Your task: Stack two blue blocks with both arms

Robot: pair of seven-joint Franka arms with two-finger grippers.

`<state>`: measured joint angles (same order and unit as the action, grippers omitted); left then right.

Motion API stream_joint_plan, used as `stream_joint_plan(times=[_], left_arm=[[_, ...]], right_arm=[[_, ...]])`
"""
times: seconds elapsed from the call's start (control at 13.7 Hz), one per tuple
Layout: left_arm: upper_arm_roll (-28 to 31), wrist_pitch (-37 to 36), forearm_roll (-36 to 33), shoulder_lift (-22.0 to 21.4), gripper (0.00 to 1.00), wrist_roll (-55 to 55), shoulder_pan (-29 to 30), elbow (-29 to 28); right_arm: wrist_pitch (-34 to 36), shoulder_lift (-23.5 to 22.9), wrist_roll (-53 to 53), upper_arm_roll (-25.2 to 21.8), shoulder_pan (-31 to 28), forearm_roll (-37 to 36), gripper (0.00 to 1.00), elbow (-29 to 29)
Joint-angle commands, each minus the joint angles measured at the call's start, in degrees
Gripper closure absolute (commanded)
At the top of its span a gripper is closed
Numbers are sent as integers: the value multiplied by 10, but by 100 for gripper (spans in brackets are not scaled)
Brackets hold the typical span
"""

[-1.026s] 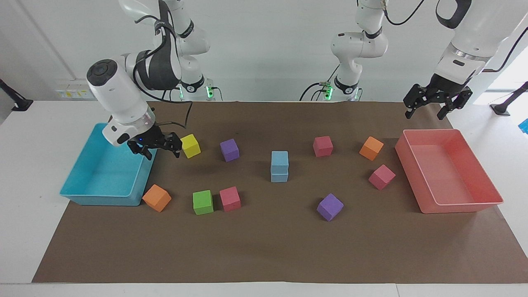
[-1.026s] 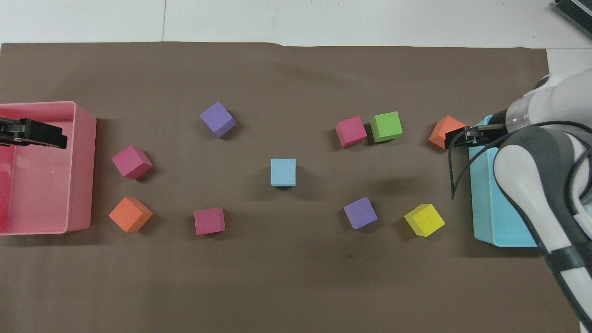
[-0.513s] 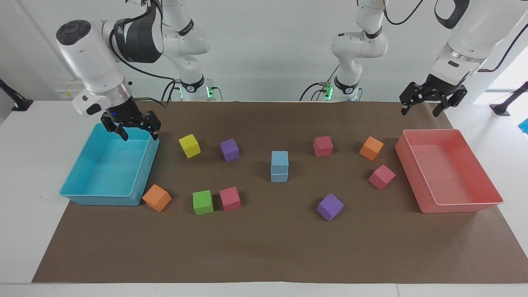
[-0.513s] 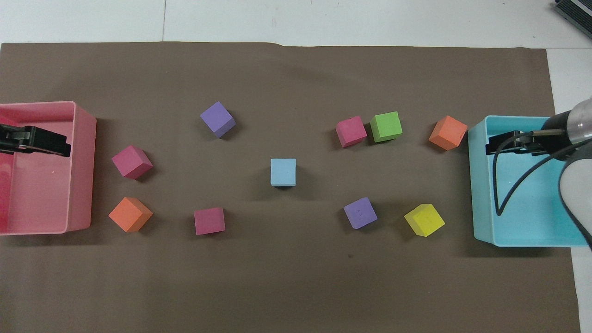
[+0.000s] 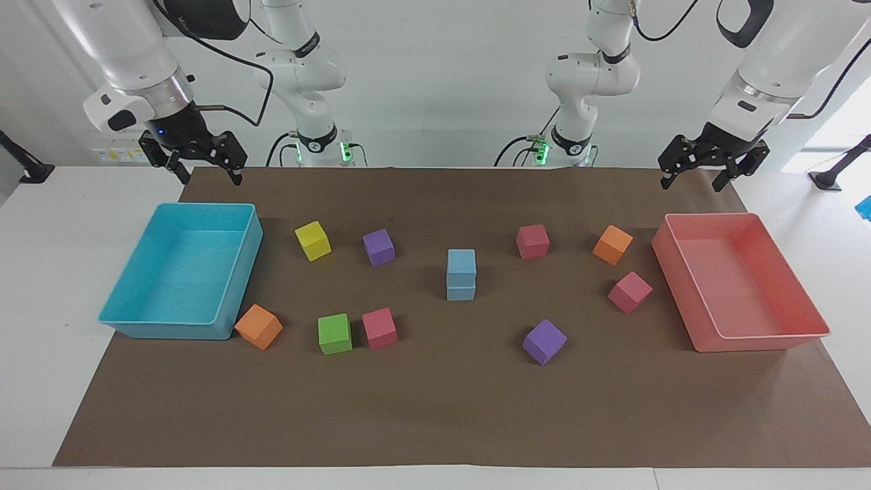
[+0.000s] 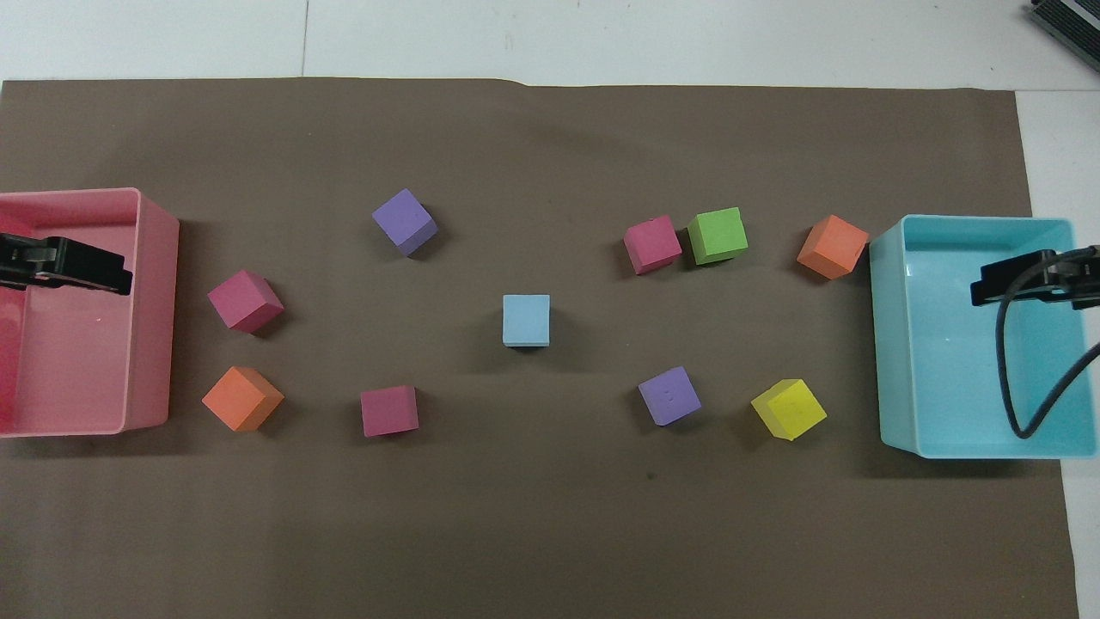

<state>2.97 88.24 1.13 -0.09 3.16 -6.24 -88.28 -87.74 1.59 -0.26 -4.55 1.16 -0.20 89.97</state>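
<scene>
Facing camera high, opposite robots; overhead steep, perhaps closer; both share mat (image 5: 435,408).

Both arms are raised clear of the table. The left tool (image 5: 712,169) is suspended with its fingers pointed downward and spread apart; nothing is held. The right tool (image 5: 194,158) is likewise suspended, fingers downward and spread, with nothing held. Each wrist is pointed straight down toward the table.

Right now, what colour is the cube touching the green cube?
Pink cube beside green cube; clearest in the facing view.
</scene>
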Motion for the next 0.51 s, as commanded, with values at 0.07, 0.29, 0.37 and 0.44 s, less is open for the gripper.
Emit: stream_joint_plan(times=[0.07,0.29,0.37,0.44], left_arm=[[-3,-3,2,-15,0,8,6,-15],[-3,-1,2,-15,0,8,9,-15],[-3,-1,2,-15,0,8,9,-15],[-3,-1,2,-15,0,8,9,-15]], right_arm=[[7,17,10,3,-3,-7,0,-3],[13,18,11,8,7,-16,0,-5],[12,17,8,8,5,-17,0,-9],[11,17,8,6,5,-17,0,-9]])
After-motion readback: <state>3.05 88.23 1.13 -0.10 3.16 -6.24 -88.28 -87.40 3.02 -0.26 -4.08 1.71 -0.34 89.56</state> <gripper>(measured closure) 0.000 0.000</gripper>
